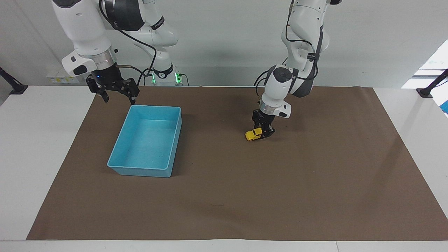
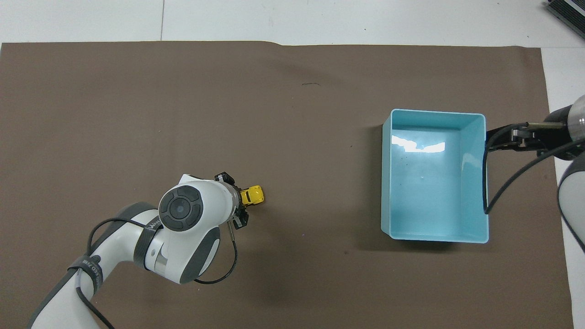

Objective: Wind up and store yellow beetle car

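The yellow beetle car sits on the brown mat, well apart from the blue bin and toward the left arm's end of the table from it, at about the same nearness to the robots as the bin's middle.

Going across the facing view: first comes the right gripper, hanging high above the mat beside the bin's edge nearest the robots, fingers spread wide and holding nothing. This arm waits, probably parked beside the bin so that it stays out of the way. Next is the bin itself, empty, its long sides running away from the robots (it is the place where the car has to end up). Then the car, and right at its tail end the left gripper, which comes down steeply from above and appears clenched on the car's rear. In the overhead view the left gripper hides the car's back half, and only the nose of the car shows.

That low grip at the rear, with the wheels apparently on the mat, suits dragging the car backward to wind its spring, judging by the task.

Counted: one car, one bin, one mat, two arms.
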Tool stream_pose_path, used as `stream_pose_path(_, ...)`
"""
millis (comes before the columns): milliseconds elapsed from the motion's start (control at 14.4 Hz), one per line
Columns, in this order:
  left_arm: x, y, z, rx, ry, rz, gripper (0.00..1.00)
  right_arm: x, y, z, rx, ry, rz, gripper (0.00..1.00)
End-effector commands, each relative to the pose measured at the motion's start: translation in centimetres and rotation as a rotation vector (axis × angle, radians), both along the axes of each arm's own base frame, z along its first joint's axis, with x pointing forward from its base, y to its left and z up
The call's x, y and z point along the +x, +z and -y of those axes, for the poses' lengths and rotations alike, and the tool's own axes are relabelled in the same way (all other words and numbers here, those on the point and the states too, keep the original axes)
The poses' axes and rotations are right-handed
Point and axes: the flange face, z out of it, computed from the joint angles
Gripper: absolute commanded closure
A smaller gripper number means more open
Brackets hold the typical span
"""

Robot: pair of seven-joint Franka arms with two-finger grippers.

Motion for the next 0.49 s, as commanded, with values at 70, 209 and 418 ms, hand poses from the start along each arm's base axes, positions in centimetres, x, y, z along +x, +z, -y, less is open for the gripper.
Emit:
stream_pose_path(70, 0.1, -2.3, -1.4, 0.041, -0.037, -0.014, 0.85, -0.1, -0.1, 0.3, 0.010, 0.021, 0.001, 0.00)
stream_pose_path(209, 0.6, -2.7, -3.4, 0.057, -0.053, -0.036, 0.85, -0.1, -0.1, 0.4, 0.009, 0.019, 0.001, 0.00)
stream_pose_path(418, 1.4, -3.2, -6.5, 0.082, -0.092, -0.077, 0.84, -0.1, -0.1, 0.3, 0.009, 0.021, 0.001, 0.00)
